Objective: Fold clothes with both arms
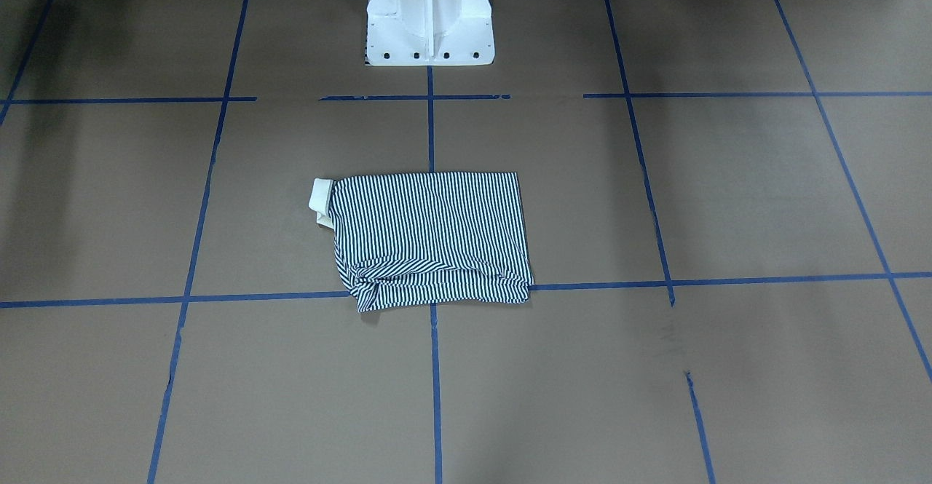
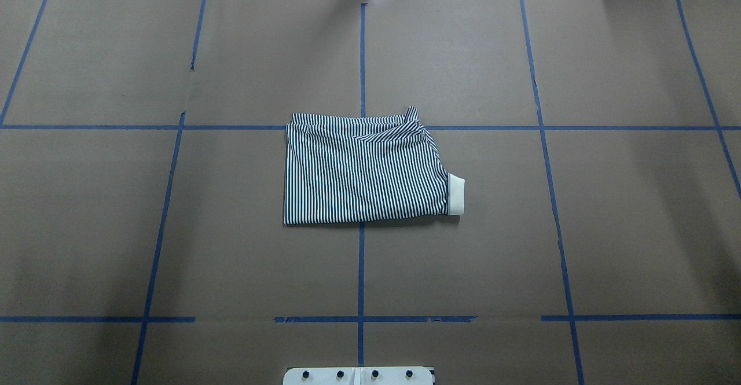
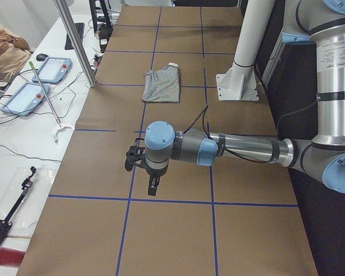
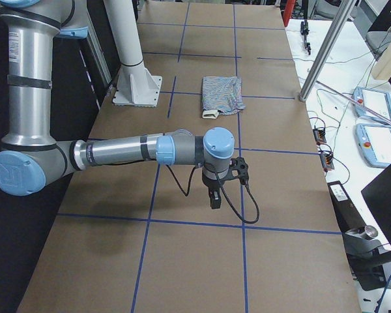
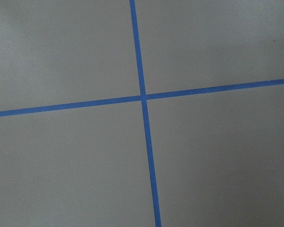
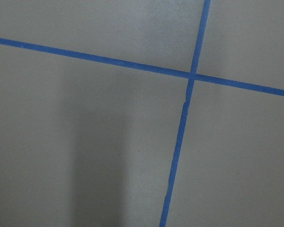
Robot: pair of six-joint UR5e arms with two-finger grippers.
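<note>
1. The left gripper (image 3: 153, 187) points down over bare table, well away from the shirt. It shows only in the side view, so I cannot tell whether its jaws are parted or together. Nothing hangs from it.
2. The right gripper (image 4: 214, 199) hangs the same way at the opposite end of the table (image 2: 231, 246), also carrying nothing. Its jaw state cannot be told either.
3. Both wrist cameras see only brown surface and crossing blue tape lines (image 5: 143, 97), with no cloth.
4. The left arm (image 3: 241, 150) and right arm (image 4: 124, 151) each stretch out low and level, away from the centre.
5. The shirt (image 2: 365, 168) lies mid-table in front of the white pedestal (image 1: 429, 18), folded into a compact rectangle. Its cream collar (image 2: 456, 195) pokes out on the robot's right, and the edge far from the robot is bunched.
6. The folding looks finished or nearly so, with the arms parked clear.
7. Any further move would call for both arms to travel back to the centre and pinch the wrinkled far edge, smoothing it without dragging the layers apart.
</note>
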